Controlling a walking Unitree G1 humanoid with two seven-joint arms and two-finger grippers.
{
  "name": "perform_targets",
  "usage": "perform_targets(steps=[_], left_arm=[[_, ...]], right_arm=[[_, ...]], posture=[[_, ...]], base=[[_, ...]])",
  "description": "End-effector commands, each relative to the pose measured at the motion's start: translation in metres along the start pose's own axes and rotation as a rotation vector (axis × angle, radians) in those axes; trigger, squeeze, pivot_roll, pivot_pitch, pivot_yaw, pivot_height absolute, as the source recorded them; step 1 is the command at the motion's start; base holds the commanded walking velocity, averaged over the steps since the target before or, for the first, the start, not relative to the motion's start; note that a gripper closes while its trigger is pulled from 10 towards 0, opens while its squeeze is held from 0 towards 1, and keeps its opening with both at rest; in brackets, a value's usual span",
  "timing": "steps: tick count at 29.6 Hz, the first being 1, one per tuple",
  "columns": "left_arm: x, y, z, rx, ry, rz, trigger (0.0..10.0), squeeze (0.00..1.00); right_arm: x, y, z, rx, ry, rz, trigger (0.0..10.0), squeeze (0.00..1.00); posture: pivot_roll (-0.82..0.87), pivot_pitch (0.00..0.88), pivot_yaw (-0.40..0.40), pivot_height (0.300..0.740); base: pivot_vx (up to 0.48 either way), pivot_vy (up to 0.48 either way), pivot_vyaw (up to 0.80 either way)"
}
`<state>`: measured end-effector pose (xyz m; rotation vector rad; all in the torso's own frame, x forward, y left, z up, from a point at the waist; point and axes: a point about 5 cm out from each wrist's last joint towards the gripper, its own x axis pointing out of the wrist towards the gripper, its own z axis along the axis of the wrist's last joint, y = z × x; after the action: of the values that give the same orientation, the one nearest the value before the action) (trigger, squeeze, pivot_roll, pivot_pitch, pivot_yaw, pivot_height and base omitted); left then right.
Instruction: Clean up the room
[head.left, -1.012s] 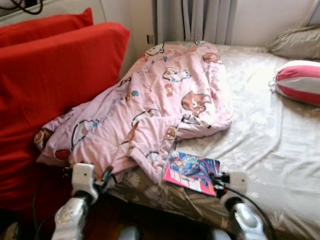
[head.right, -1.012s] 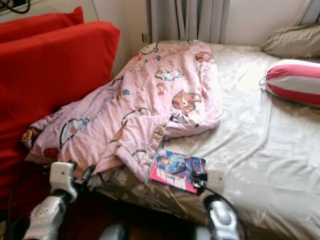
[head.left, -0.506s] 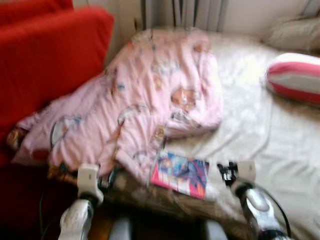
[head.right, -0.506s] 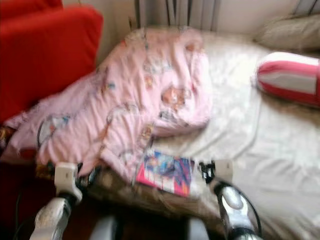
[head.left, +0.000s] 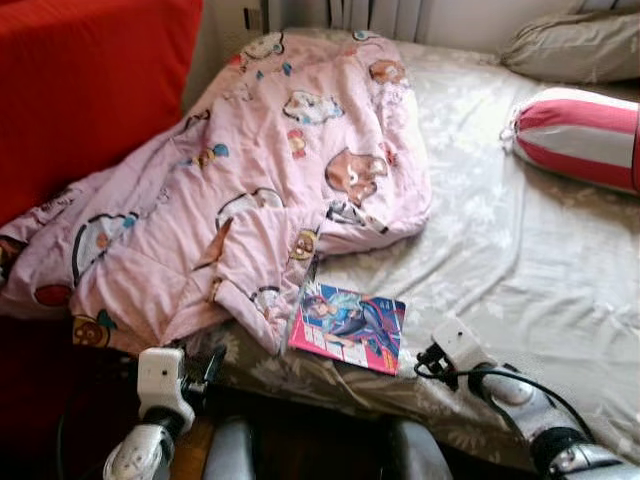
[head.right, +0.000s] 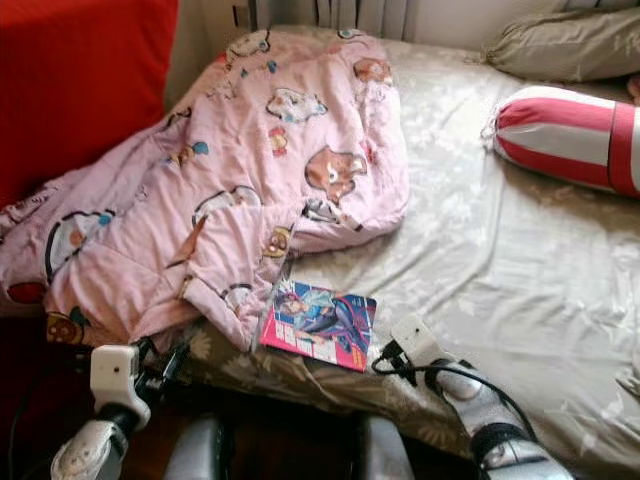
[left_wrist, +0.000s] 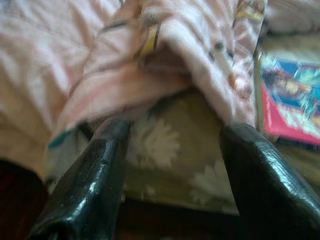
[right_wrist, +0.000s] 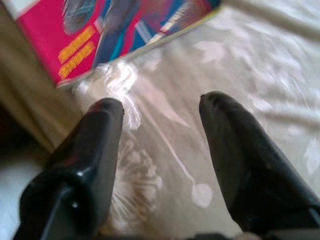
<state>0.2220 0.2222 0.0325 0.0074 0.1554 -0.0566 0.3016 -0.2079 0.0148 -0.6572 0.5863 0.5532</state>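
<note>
Comic book (head.left: 347, 327) with a pink and blue cover lies flat on the bed (head.left: 520, 260), close to the bed's near edge. One corner of it sits just under the hem of a pink blanket (head.left: 250, 190) with cartoon animals on it. The blanket is bunched up in a heap on the left side of the bed and spills over the edge toward a big red cushion (head.left: 80, 90). The bed has a shiny tan sheet with pale flowers. Far back on the right lies a round pink and white striped pillow (head.left: 580, 135), and behind it a tan pillow (head.left: 570, 45) by the wall. The right hand (right_wrist: 160, 125) hangs low over the sheet just beside the near right corner of the book, not touching it. Its two black fingers (right_wrist: 95, 145) are spread wide with only sheet between them, and they hold nothing. From the head views the right arm reaches in over the bed edge with a black cable looping by its wrist. The left hand (left_wrist: 172, 145) is down at the near edge of the bed, right under the hanging fold of the blanket. Its fingers (left_wrist: 95, 175) are spread wide too, with the flowery sheet and the blanket's hem showing between them, and they hold nothing. The floor below the bed is dark.
</note>
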Motion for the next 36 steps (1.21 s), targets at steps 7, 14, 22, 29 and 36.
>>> perform_targets(steps=[7, 14, 22, 29, 36], left_arm=[[-0.013, 0.005, -0.002, -0.012, 0.044, 0.030, 10.0, 0.00], [-0.021, 0.004, -0.004, -0.013, 0.067, 0.031, 10.0, 0.00], [-0.033, 0.007, -0.007, -0.014, 0.106, 0.044, 10.0, 0.00], [-0.039, 0.014, -0.003, 0.000, 0.112, 0.056, 10.0, 0.00], [-0.047, 0.016, -0.004, 0.012, 0.138, 0.055, 10.0, 0.00]], right_arm=[[-0.002, -0.009, 0.005, -0.123, 0.043, 0.095, 10.0, 1.00], [-0.004, -0.013, 0.004, -0.305, 0.101, 0.098, 10.0, 0.00], [-0.001, -0.005, 0.002, -0.338, 0.119, 0.112, 10.0, 0.00], [0.003, -0.004, 0.008, -0.313, 0.083, 0.071, 10.0, 0.00], [0.005, -0.002, 0.011, -0.320, 0.073, 0.042, 10.0, 0.00]], posture=[[0.22, 0.270, -0.049, 0.607], [0.23, 0.288, -0.044, 0.607], [0.25, 0.306, -0.037, 0.607], [0.27, 0.320, -0.026, 0.607], [0.28, 0.336, -0.009, 0.607]], base=[[0.000, 0.000, 0.00], [0.000, 0.000, 0.00], [0.000, 0.000, 0.00], [0.000, 0.000, 0.00], [0.000, 0.000, 0.00]])
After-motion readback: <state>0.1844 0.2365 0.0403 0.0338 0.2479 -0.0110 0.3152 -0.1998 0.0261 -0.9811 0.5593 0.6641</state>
